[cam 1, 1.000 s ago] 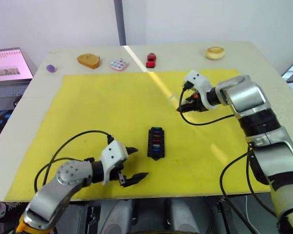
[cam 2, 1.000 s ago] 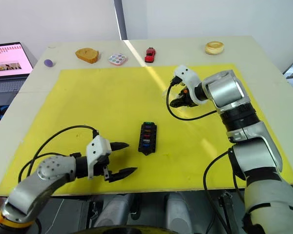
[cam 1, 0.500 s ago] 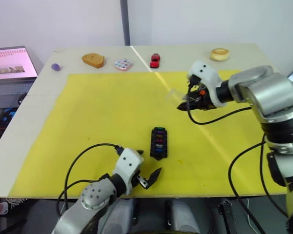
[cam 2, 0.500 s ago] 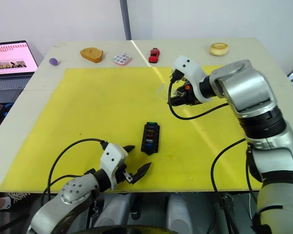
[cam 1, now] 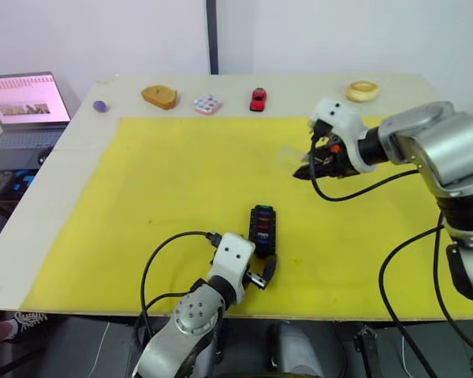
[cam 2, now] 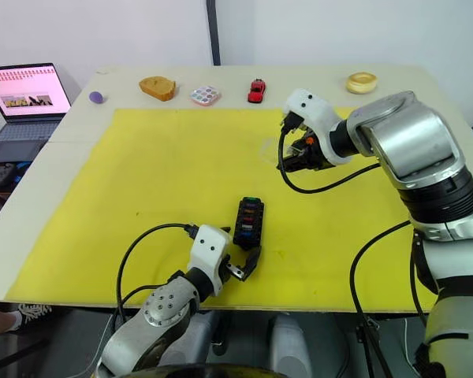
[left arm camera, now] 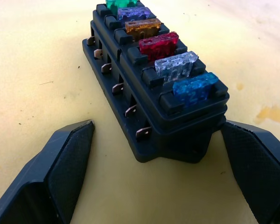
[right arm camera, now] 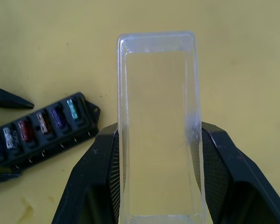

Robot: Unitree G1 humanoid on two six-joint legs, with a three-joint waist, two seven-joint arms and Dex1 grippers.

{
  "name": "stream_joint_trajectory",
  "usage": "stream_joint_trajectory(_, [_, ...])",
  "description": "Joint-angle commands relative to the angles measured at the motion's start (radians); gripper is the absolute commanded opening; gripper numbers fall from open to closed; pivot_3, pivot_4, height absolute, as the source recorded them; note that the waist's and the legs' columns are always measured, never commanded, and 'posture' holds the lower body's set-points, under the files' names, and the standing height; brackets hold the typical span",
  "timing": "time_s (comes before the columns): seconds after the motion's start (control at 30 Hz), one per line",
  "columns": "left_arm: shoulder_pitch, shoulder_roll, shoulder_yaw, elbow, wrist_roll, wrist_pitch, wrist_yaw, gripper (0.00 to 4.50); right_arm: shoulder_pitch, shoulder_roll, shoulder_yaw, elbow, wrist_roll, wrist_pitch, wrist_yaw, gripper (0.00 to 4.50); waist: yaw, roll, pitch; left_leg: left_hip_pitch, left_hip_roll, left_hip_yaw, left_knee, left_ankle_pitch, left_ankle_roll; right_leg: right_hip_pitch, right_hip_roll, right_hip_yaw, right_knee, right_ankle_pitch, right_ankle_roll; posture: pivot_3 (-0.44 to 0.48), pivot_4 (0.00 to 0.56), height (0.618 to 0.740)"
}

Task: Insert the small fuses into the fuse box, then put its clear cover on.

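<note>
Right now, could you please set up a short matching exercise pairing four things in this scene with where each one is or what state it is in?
Things:
1. clear cover
2. fuse box
3. left gripper
4. red toy car

Places or states:
A. open, one finger on each side of the black block's near end
B. on the bare table beyond the yellow mat
C. held between the right gripper's fingers
D. lying on the mat with six coloured fuses seated in it

Pairs: 1-C, 2-D, 3-A, 4-B
</note>
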Motion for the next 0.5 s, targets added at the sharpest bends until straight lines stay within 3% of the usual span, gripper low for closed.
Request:
stream_joint_trajectory(0.03, [0.018, -0.025, -0.050, 0.066, -0.011, 0.010, -0.005, 4.50, -0.039, -0.023, -0.014, -0.030, 0.013, 0.008, -0.013, 1.68, 0.000, 0.000, 0.000, 0.000, 0.000, 0.000, 0.001, 0.000, 0.000, 0.000, 0.000, 0.000, -0.001, 0.000, 0.000, 0.000, 0.150, 0.740])
stream_joint_trajectory(0.43, [-0.014, -0.069, -0.032, 0.141, 0.023, -0.021, 0.066, 4.50, -0.031, -0.034, -0.028, -0.052, 0.039, 0.024, -0.049, 1.68, -0.002, 0.000, 0.000, 0.000, 0.000, 0.000, 0.001, 0.000, 0.001, 0.002, 0.000, 0.000, -0.002, 0.001, 0.001, 0.000, 0.150, 0.740])
stream_joint_trajectory(0.5, [-0.015, -0.066, -0.028, 0.140, 0.023, -0.027, 0.070, 3.94, -0.027, -0.034, -0.030, -0.054, 0.044, 0.024, -0.055, 1.68, -0.003, 0.000, 0.000, 0.000, 0.000, 0.000, 0.001, 0.000, 0.001, 0.002, 0.000, 0.000, -0.002, 0.001, 0.001, 0.000, 0.150, 0.740])
